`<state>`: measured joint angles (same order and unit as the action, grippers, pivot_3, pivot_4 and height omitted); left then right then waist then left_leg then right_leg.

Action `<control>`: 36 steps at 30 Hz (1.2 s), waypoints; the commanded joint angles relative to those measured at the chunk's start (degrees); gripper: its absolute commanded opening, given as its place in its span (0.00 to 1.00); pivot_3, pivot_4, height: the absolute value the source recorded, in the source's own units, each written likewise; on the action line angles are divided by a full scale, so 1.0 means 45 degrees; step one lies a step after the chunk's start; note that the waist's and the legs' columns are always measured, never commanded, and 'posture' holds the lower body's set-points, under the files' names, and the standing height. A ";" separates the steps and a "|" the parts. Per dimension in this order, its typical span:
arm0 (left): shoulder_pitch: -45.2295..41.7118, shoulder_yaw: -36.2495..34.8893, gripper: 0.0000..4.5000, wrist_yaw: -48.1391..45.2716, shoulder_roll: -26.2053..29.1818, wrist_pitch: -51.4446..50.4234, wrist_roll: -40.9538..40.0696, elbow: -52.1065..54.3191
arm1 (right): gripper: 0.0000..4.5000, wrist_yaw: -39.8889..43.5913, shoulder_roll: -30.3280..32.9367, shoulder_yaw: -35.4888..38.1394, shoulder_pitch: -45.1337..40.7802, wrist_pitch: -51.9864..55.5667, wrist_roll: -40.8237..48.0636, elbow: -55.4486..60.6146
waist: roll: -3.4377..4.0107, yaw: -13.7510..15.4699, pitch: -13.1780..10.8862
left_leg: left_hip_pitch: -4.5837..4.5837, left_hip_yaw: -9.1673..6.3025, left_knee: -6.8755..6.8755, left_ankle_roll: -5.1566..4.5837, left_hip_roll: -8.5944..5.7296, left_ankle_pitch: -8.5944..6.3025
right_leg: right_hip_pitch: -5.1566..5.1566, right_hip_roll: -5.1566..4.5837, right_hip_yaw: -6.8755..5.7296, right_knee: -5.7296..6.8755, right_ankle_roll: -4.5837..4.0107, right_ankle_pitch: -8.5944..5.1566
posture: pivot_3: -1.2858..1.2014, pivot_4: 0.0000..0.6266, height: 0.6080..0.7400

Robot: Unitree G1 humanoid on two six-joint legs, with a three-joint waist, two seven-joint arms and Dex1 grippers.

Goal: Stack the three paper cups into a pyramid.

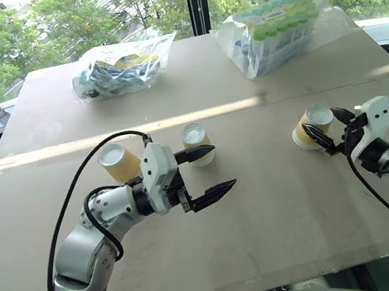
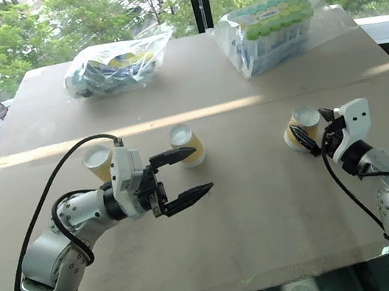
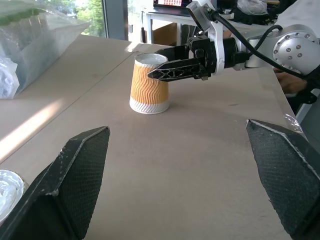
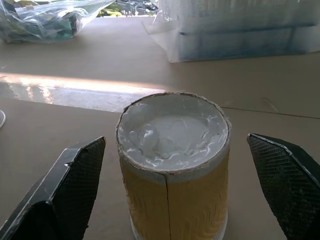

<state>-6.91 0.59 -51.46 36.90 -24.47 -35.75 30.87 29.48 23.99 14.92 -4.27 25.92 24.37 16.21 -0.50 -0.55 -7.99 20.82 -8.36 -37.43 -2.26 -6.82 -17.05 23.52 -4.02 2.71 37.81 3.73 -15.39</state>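
Three paper cups are seen on the table [image 1: 278, 199], all upside down, none stacked yet. The left cup [image 1: 120, 162] and the middle cup [image 1: 198, 143] are stood near each other behind the left gripper [image 1: 207, 173], whose jaws are spread wide and hold nothing. The right cup [image 1: 312, 126] is stood well apart from the other two, and is framed between the fingers of the right gripper [image 1: 329, 130], also spread wide, no grip made yet.

Risks, as judged: the light right cup could be knocked over or pushed away if one finger is brought in ahead of the other, and its thin wall could be crushed by a hard squeeze. The middle cup could be clipped by the upper left finger, which is seen across its side in the head view.

Orientation: each cup's long axis is kept vertical, white closed base pointed up, wide rim down on the table. No tilt is visible on the right cup in the wrist views.
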 commanded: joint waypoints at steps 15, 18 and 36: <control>0.4472 -0.2266 1.00 0.1266 -0.0875 0.2409 0.1197 0.0561 | 0.45 0.1963 -0.0296 -0.3580 -0.2180 -0.1276 -0.0814 -0.0909 | -0.0003 -0.0101 0.0001 | -0.0002 0.0003 0.0002 0.0000 0.0002 0.0000 | 0.0002 -0.0001 0.0002 -0.0004 0.0000 0.0000 | 0.52 0.24 1.00; 0.5508 -0.2953 1.00 0.1794 -0.1215 0.2837 0.1364 0.0882 | 0.45 0.2293 -0.0686 -0.4557 -0.2803 -0.1149 -0.1031 -0.1291 | -0.0008 -0.0003 0.0000 | 0.0001 0.0001 0.0001 0.0000 0.0002 0.0000 | 0.0003 -0.0001 -0.0001 -0.0006 0.0000 0.0000 | 0.52 0.24 1.00; 0.7156 -0.3198 1.00 0.2753 -0.1842 0.3751 0.2064 0.1398 | 0.45 0.2239 -0.2387 -0.5892 -0.4831 -0.1624 -0.2097 -0.3460 | -0.0022 -0.0043 0.0006 | -0.0003 -0.0005 0.0001 0.0000 0.0001 -0.0001 | 0.0004 0.0000 -0.0013 -0.0011 -0.0001 0.0000 | 0.52 0.24 1.00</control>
<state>25.08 -13.05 -39.48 28.66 -8.65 -26.47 35.03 39.55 13.68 -11.50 -25.08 19.64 15.11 -0.18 -0.60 -0.74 -7.97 20.80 -8.38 -37.43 -2.26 -6.81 -17.06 23.54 -4.02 2.66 37.76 3.72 -15.39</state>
